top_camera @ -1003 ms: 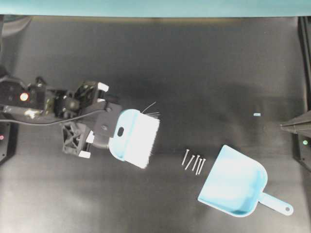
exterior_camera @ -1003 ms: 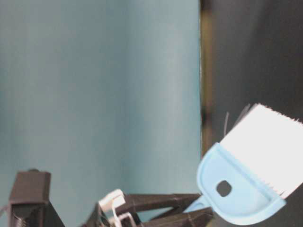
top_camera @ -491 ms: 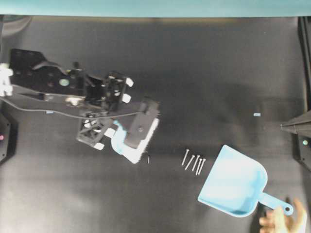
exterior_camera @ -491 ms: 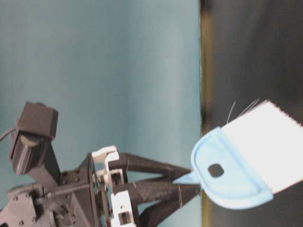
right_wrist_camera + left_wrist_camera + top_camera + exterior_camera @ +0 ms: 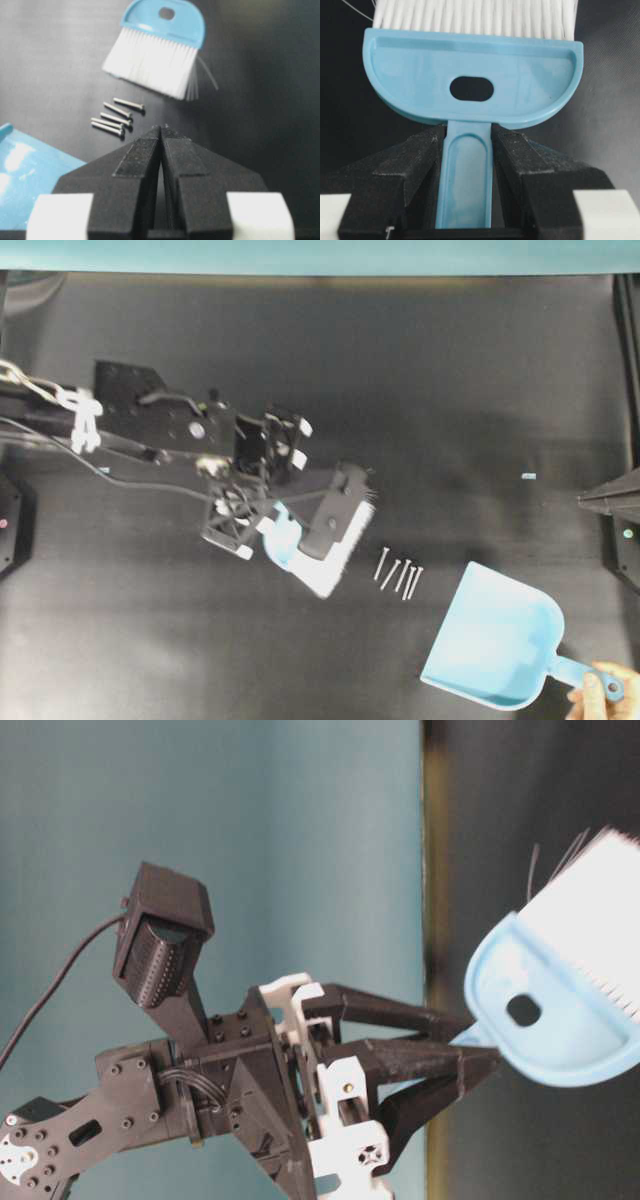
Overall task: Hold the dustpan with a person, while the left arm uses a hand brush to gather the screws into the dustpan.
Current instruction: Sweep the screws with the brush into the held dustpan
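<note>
Now: five small silvery metal screws (image 5: pixel 398 576) clustered on black table (image 5: pixel 450 390), between brush and pan, untouched. Light blue plastic hand brush with white bristles (image 5: pixel 330 540) carried closer, just left of screws; earlier well apart. Left gripper (image 5: pixel 468 190) pinching brush handle, same clamp throughout. Light blue plastic scoop dustpan (image 5: pixel 495 640) shifted slightly away from screws, mouth facing them. Bare hand of person (image 5: pixel 600 698) now on pan handle, absent at start. Sweep judged ready to begin. Right gripper (image 5: pixel 161 145) pressed together, parked.

Bare mat between hand brush (image 5: pixel 325 545) and screws (image 5: pixel 398 575).
</note>
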